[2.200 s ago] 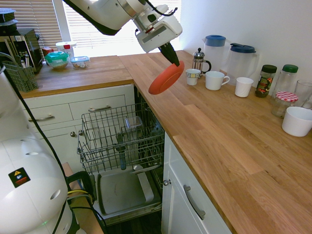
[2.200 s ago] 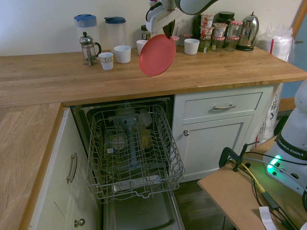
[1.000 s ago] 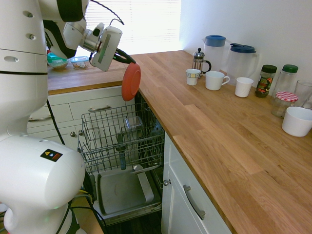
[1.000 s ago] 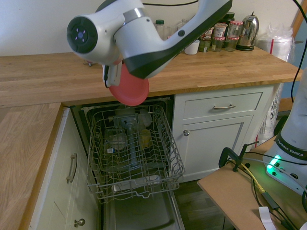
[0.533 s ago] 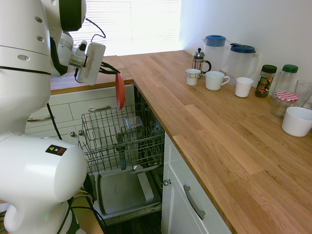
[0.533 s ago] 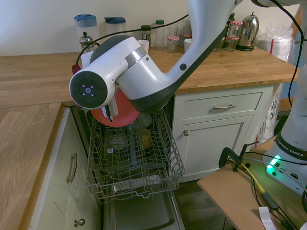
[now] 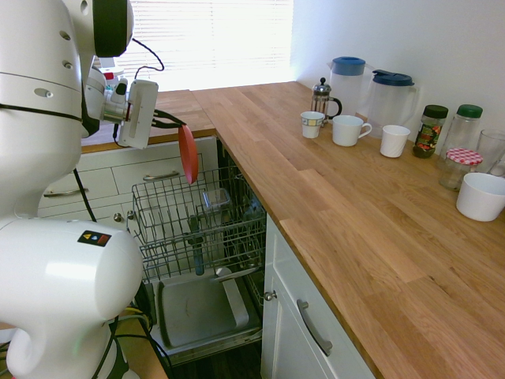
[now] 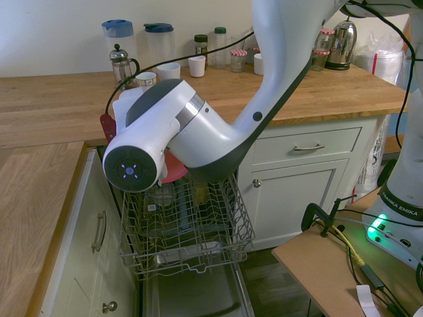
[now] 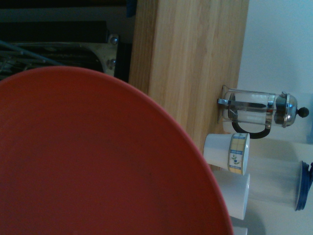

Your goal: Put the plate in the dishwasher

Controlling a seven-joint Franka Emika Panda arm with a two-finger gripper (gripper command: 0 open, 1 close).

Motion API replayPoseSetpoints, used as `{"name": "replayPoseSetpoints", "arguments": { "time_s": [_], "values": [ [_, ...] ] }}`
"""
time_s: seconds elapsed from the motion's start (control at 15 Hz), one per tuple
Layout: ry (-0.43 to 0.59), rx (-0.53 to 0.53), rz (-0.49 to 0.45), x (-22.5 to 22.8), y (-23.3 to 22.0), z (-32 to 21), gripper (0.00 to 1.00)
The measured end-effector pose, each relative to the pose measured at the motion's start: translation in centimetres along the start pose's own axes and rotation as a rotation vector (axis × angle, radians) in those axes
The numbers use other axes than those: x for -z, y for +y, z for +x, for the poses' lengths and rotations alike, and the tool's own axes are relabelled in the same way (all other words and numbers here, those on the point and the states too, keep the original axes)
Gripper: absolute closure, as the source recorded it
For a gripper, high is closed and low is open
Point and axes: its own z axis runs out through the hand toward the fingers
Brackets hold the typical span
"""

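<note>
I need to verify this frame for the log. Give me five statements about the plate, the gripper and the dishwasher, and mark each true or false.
1. The gripper holds the plate by its rim. True.
2. The plate lies flat on the counter. False: it is on edge in the air above the pulled-out rack of the dishwasher.
3. The rack is pushed fully inside the dishwasher. False: it is pulled out over the open door.
4. A French press stands on the counter beside white mugs. True.
5. The white bowl sits in the rack. False: it is on the counter.
</note>
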Motion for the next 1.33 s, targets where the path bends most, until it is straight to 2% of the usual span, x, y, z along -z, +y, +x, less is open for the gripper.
{"name": "replayPoseSetpoints", "arguments": {
  "time_s": [0.4, 0.67, 1.33],
  "values": [
    [-0.021, -0.081, -0.037, 0.4, -5.9, -3.1, 1.00],
    [-0.076, -0.132, -0.046, -0.5, -9.0, -4.4, 1.00],
    [-0.141, -0.190, -0.092, -1.9, -12.6, -6.6, 1.00]
  ]
}}
